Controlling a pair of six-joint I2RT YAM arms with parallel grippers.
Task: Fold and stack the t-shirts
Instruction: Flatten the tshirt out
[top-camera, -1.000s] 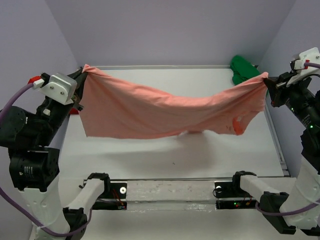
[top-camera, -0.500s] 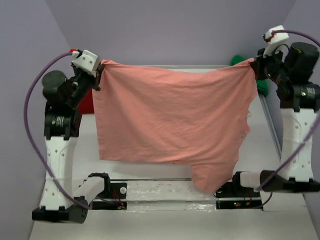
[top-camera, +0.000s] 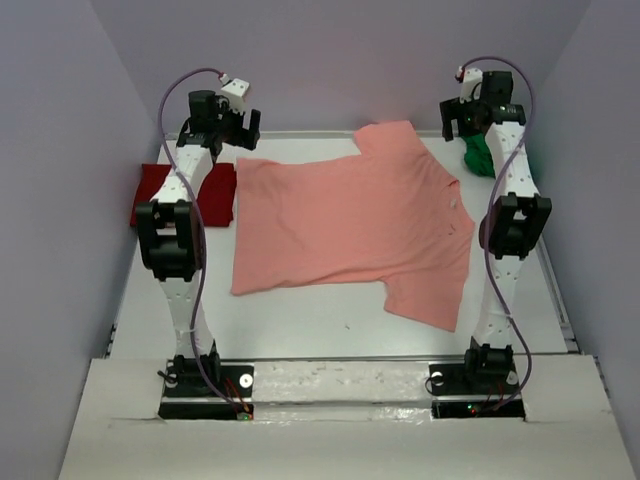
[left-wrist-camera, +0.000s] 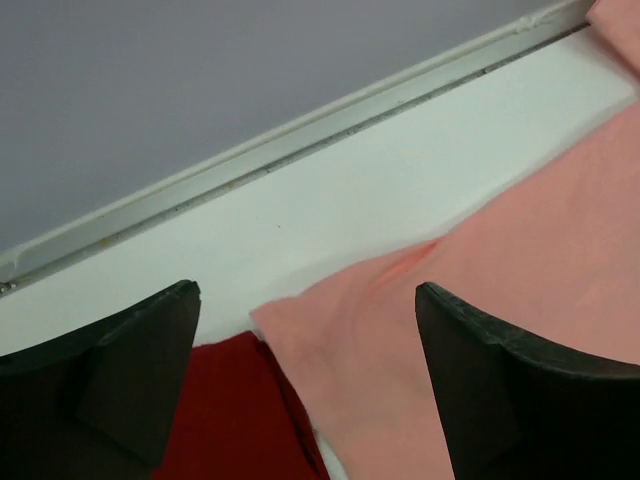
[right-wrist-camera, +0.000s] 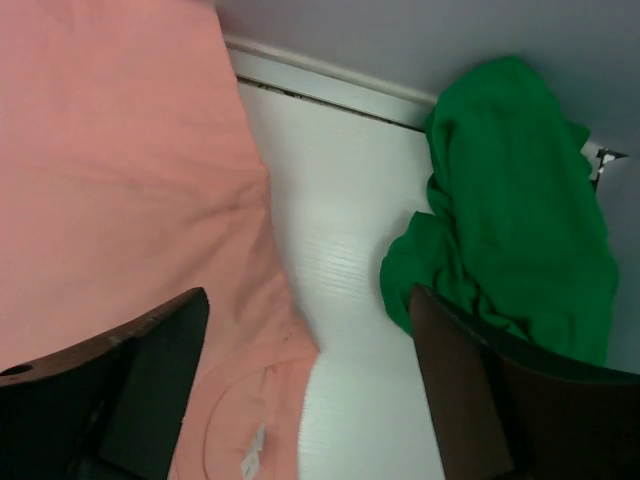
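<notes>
Red shirt (top-camera: 150, 195) lies at the table's (top-camera: 330, 320) left edge. Left end effector (top-camera: 243, 125) open, empty, over the far-left corner of the pink shirt (top-camera: 350, 225), which is spread flat mid-table. Right end effector (top-camera: 462, 118) open, empty. Green shirt (top-camera: 480, 155) bunched in the far right corner.

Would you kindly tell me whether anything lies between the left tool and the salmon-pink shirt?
Nothing visible does. The left tool hangs open right above the salmon-pink shirt, over its far corner, with only air between. The deep red shirt lies beside that corner, not over it.
</notes>
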